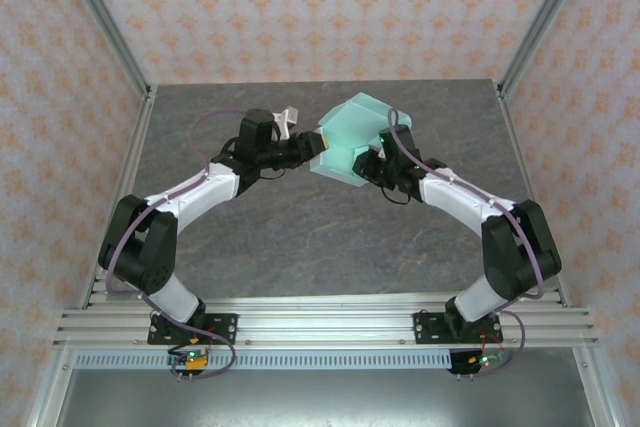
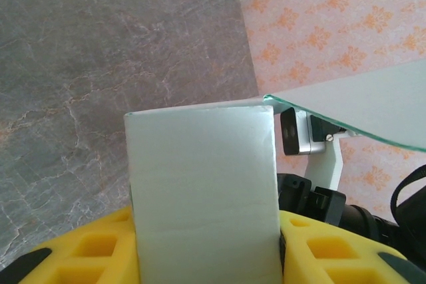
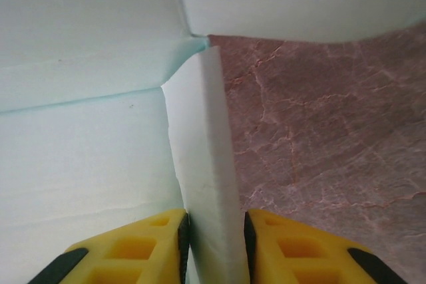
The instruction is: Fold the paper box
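The paper box (image 1: 355,137) is pale mint-green card, partly folded, held in the air between both arms over the middle back of the table. My left gripper (image 1: 318,145) grips its left end. In the left wrist view a broad pale panel of the box (image 2: 203,191) stands between the yellow fingers (image 2: 93,247), and the left gripper (image 2: 206,247) is shut on it. My right gripper (image 1: 365,162) holds the lower right side. In the right wrist view a narrow folded wall of the box (image 3: 206,177) sits between the pads of the right gripper (image 3: 213,247), and larger panels (image 3: 80,131) spread to the left.
The grey marbled table (image 1: 300,237) lies below the box. Aluminium posts (image 1: 110,27) and patterned walls enclose the back and sides. A metal rail (image 1: 320,322) runs along the near edge. The right arm's wrist camera (image 2: 296,131) is close beyond the box in the left wrist view.
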